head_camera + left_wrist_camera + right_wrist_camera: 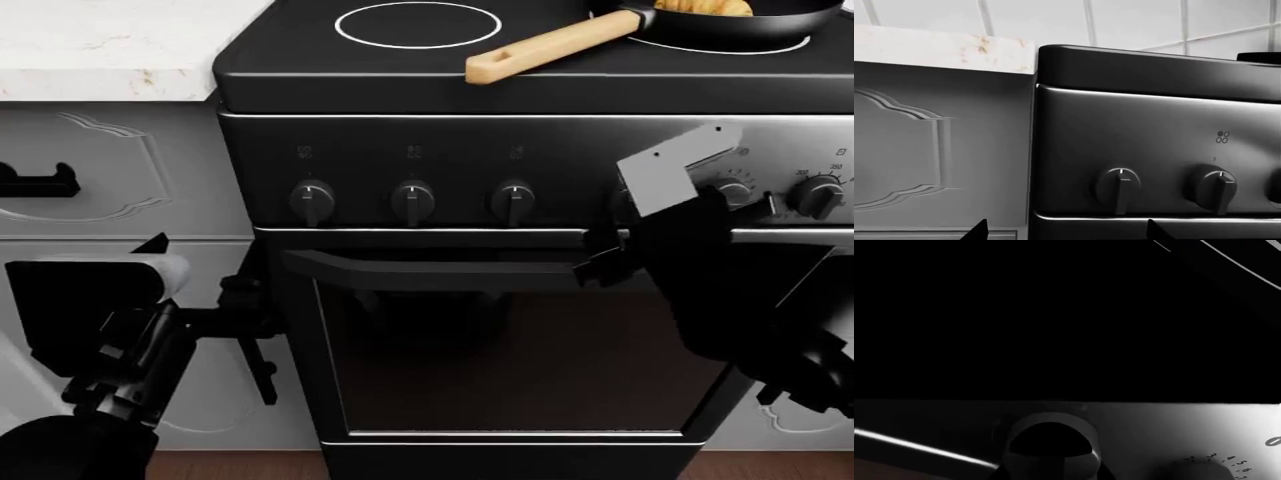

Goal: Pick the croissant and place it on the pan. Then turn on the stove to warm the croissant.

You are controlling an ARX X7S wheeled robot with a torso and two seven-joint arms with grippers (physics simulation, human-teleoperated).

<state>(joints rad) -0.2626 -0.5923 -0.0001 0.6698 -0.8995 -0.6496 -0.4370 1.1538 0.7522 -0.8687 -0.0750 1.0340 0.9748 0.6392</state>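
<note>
At the stove's [534,180] front panel, the right gripper [625,232] sits pressed against the row of knobs, around the fourth one from the left, which its black body hides in the head view. The right wrist view is mostly dark; it shows a round knob [1049,446] very close below the camera and a numbered dial [1217,465] beside it, but not whether the gripper is apart or clamped, so I cannot tell. A grey bracket on the right arm [674,170] stands in front of the panel.

The left gripper [234,300] hangs lower, in front of the grey cupboard door [94,190] just beside the stove's left edge. Its two dark tips [977,231] show at the edge of the left wrist view, set apart, with nothing between them; that view looks up at two of the stove's knobs and the pale stone bench [107,45].

On the cooktop, the pan [721,25] rests on the front right burner, its wooden handle pointing toward the front left. The croissant [703,7] lies inside the pan.
</note>
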